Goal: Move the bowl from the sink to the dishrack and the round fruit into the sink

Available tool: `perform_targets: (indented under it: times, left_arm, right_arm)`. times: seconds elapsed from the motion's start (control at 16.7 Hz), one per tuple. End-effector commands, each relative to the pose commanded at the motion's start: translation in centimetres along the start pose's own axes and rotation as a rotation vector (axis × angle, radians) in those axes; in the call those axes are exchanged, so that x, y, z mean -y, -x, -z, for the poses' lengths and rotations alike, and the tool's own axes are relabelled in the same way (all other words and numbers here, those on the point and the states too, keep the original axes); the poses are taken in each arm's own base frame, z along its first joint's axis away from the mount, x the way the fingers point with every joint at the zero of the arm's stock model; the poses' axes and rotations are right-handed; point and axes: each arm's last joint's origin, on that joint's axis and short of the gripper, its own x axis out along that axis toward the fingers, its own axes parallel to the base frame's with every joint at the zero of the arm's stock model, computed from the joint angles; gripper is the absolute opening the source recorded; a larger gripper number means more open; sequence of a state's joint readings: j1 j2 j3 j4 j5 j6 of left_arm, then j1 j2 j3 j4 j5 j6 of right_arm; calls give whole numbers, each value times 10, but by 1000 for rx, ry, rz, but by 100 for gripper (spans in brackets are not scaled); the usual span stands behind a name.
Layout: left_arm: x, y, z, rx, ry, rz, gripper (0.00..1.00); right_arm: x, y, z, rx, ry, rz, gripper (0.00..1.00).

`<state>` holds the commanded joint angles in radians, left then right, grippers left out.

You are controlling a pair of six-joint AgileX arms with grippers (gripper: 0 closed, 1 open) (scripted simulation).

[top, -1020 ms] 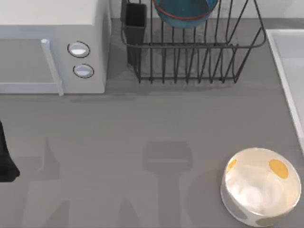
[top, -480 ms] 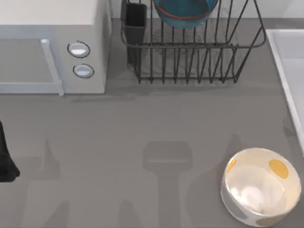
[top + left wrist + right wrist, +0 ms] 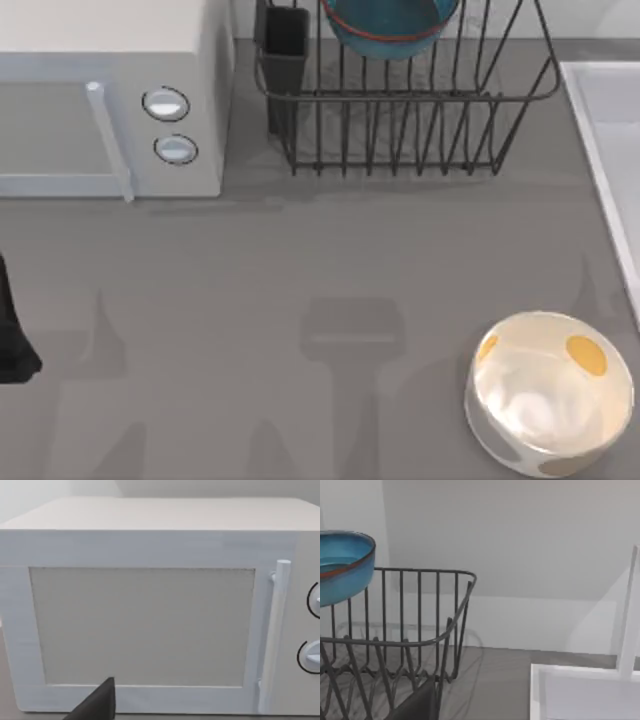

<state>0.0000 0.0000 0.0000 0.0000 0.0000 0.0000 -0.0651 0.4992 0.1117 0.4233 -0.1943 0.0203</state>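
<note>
Change noted: across the last second the objects on the bench [image 3: 300, 260] had not moved; only a slim shadow near the sink rim, absent a second ago, had appeared and slid rightward and up, which suggested the right arm was travelling above that side.
Bowl: the teal-blue bowl [image 3: 385, 25] with its orange-red band sat in the dishrack [image 3: 400, 120], propped on the wires at the far side, as it had a second before.
Bowl, right wrist view: it [image 3: 342, 565] rested above the rack's top rail [image 3: 420, 605], tilted.
Sink: its pale rim [image 3: 600, 150] ran along the top view's right edge; the basin part in view held nothing.
Round fruit: not located; the white bowl with orange spots [image 3: 550, 395] stood near the bench's right front, and its contents could not be made out.
Task standing: judged half done, the bowl transfer complete and the fruit transfer outstanding.
Left arm: parked at the top view's left edge [image 3: 12, 330], facing the microwave [image 3: 150, 605].
Left pincer: one dark fingertip [image 3: 97, 702] was in view; whether the fingers were apart or together could not be told.
Right pincer: one dark fingertip [image 3: 417, 702] was in view near the rack's corner; its state could not be told.
Markings: none legible; the microwave carried two plain knobs [image 3: 166, 104] and no lettering.
</note>
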Motion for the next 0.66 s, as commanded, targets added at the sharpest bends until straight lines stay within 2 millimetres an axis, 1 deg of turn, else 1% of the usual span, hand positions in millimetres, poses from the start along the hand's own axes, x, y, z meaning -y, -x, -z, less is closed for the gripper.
perform_targets:
  times: [0.12, 0.3, 0.48, 0.66]
  left_arm:
    - [0, 0, 0, 0, 0, 0, 100]
    - [0, 0, 0, 0, 0, 0, 100]
    - [0, 0, 0, 0, 0, 0, 100]
    - [0, 0, 0, 0, 0, 0, 100]
  right_arm:
    - [-4, 16, 7, 1, 4, 37, 100]
    - [-7, 30, 21, -17, 6, 90, 100]
    - [-7, 36, 30, -31, 7, 125, 100]
    - [-7, 36, 31, -33, 8, 132, 100]
